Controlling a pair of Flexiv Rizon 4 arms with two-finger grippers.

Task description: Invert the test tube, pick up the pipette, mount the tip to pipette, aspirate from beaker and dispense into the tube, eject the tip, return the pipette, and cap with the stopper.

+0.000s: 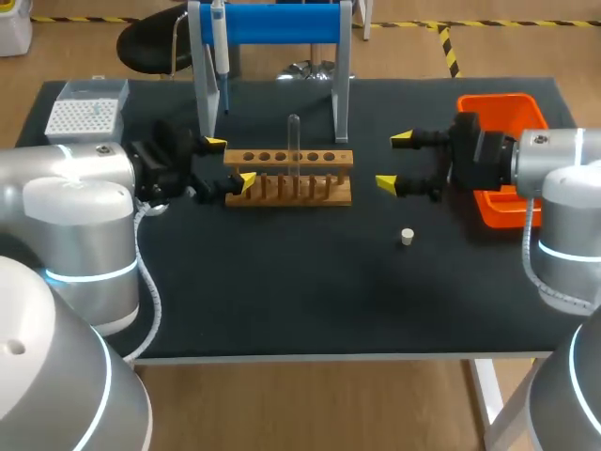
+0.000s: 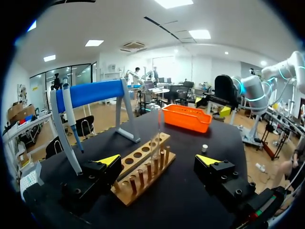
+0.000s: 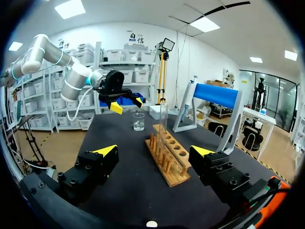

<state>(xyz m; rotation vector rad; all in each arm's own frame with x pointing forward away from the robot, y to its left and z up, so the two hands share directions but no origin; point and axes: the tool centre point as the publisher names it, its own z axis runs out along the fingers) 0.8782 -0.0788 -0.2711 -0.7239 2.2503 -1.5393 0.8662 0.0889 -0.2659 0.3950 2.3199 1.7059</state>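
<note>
On the wooden rack (image 1: 338, 158): the test tube (image 1: 294, 141) stood upside down over a middle peg.
Left gripper (image 1: 230, 162): fingers spread wide at the rack's end, holding nothing.
Right gripper (image 1: 394, 162): fingers spread wide, near the rack's other end, holding nothing.
Stopper (image 1: 407, 237): lay on the table, apart from the rack.
Risk: a crooked grab could knock the thin tube over or drag the rack.
</note>
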